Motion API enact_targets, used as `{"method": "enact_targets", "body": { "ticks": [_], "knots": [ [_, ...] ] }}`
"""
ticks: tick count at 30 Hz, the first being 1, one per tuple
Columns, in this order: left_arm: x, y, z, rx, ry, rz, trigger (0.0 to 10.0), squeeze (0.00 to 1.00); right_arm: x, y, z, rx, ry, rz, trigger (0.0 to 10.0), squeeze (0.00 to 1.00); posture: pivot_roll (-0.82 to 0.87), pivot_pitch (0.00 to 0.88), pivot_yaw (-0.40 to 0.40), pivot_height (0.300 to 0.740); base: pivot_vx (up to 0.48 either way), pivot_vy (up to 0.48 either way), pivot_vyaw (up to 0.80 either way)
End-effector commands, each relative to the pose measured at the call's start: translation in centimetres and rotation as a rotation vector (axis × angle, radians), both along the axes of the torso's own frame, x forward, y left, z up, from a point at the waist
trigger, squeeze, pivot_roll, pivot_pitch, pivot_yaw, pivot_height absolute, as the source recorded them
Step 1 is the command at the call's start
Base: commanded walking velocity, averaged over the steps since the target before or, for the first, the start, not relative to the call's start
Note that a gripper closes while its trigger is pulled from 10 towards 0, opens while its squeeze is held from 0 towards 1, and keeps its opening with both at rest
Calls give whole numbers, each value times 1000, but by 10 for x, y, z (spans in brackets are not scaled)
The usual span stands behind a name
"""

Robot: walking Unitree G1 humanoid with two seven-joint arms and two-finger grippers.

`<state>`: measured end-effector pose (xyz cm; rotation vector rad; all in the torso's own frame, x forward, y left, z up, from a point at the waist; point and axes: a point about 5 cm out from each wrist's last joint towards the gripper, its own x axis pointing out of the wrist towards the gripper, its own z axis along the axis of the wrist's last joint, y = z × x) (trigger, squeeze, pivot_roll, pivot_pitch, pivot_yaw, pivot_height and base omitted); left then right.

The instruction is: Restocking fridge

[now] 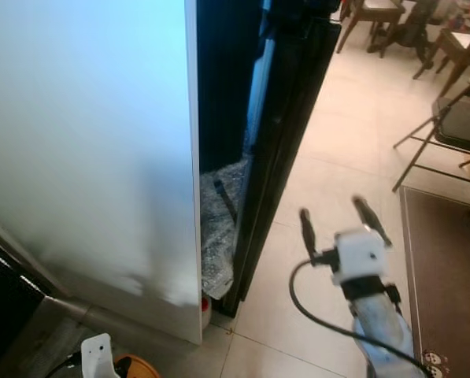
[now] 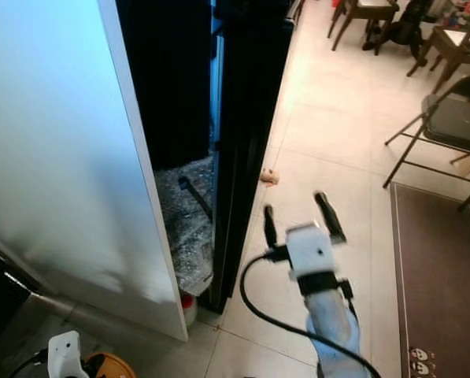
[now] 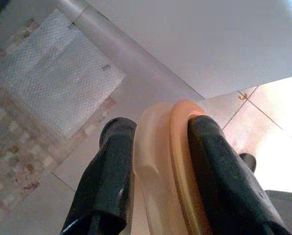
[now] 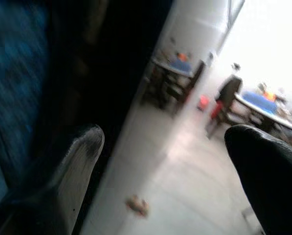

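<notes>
A tall white fridge panel (image 1: 93, 142) takes up the left, with a black door (image 1: 286, 118) standing edge-on beside it. The dark gap between them holds crumpled bubble wrap (image 1: 219, 228). My right gripper (image 1: 331, 207) is open above the tiled floor, just right of the black door's edge, with nothing between its fingers. My left gripper (image 3: 158, 128) sits low at the bottom left, near the white panel's base. It is shut on a pale orange, translucent round-rimmed object (image 3: 170, 166), seen from above as an orange curve (image 1: 136, 367).
A folding chair (image 1: 455, 126) and a brown rug (image 1: 447, 268) lie to the right. Wooden dining chairs (image 1: 376, 12) stand at the far end. A small scrap (image 2: 269, 177) lies on the tiles by the door. A red-capped item (image 2: 187, 303) sits at the fridge's foot.
</notes>
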<state>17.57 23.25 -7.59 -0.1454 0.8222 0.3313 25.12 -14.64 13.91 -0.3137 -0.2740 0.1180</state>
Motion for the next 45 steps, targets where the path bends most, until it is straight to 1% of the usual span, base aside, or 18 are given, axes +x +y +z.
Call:
{"method": "enact_targets", "body": {
  "ticks": [1, 2, 3, 6, 8, 9, 10, 16, 18, 19, 22, 23, 26, 31, 36, 39, 45],
  "knots": [
    [-20, -2, -11, -10, 96, -17, 10000, 0, -1, 4, -1, -3, 33, 48, 10000, 0, -45, 127, -73, 740, 0, 0, 0],
    [-19, -1, -10, -7, 94, -14, 10000, 0, -1, 12, -2, 3, 70, 111, 10000, 0, -45, 127, -68, 740, 0, 0, 0],
    [-19, -1, -10, -7, 94, -14, 10000, 0, -1, 12, -2, 3, 70, 111, 10000, 0, -45, 127, -68, 740, 0, 0, 0],
    [-22, -1, -11, -4, 105, -19, 10000, 0, -1, 23, -3, -11, 118, 197, 10000, 0, -49, 126, -61, 740, 0, 0, 0],
    [-22, -1, -12, -4, 106, -20, 10000, 0, -1, 24, -3, -12, 121, 199, 10000, 0, -49, 126, -61, 740, 0, 0, 0],
    [-22, -1, -12, -3, 108, -26, 10000, 0, 1, 23, -5, 6, 147, 198, 10000, 0, -50, 125, -55, 740, 0, 0, 0],
    [-22, -1, -12, -3, 108, -26, 10000, 0, 1, 23, -5, 6, 147, 198, 10000, 0, -50, 125, -55, 740, 0, 0, 0],
    [-21, -1, -11, -2, 107, -33, 10000, 0, 5, 22, -10, -16, 162, 212, 10000, 0, -49, 125, -54, 740, 0, 0, 0],
    [-20, -1, -11, 0, 105, -38, 10000, 0, 13, 20, -12, -30, 163, 215, 10000, 0, -49, 123, -53, 740, 0, 0, 0],
    [-20, -1, -11, 0, 105, -38, 10000, 0, 13, 20, -12, -30, 163, 215, 10000, 0, -49, 123, -53, 740, 0, 0, 0],
    [-18, -1, -10, 1, 102, -39, 10000, 0, 28, 22, -16, -29, 184, 245, 10000, 0, -37, 121, -56, 740, 0, 0, 0],
    [-18, -1, -10, 1, 102, -39, 10000, 0, 28, 22, -16, -29, 184, 245, 10000, 0, -37, 121, -56, 740, 0, 0, 0],
    [-17, 0, -10, 2, 102, -36, 10000, 0, 35, 21, -18, -34, 190, 233, 10000, 0, -35, 121, -55, 740, 0, 0, 0],
    [-19, 1, -10, 2, 107, -32, 10000, 0, 43, 21, -21, -34, 199, 233, 10000, 0, -30, 122, -49, 740, 0, 0, 0],
    [-21, 2, -11, 4, 113, -32, 10000, 0, 47, 26, -24, -27, 198, 268, 10000, 0, -23, 122, -47, 740, 0, 0, 0],
    [-21, 2, -11, 5, 115, -34, 10000, 0, 50, 29, -28, -34, 195, 288, 10000, 0, -19, 124, -47, 740, 0, 0, 0],
    [-19, 0, -10, 5, 110, -42, 10000, 0, 57, 29, -31, -33, 196, 291, 10000, 0, -16, 121, -51, 740, 0, 0, 0]
  ]
}}
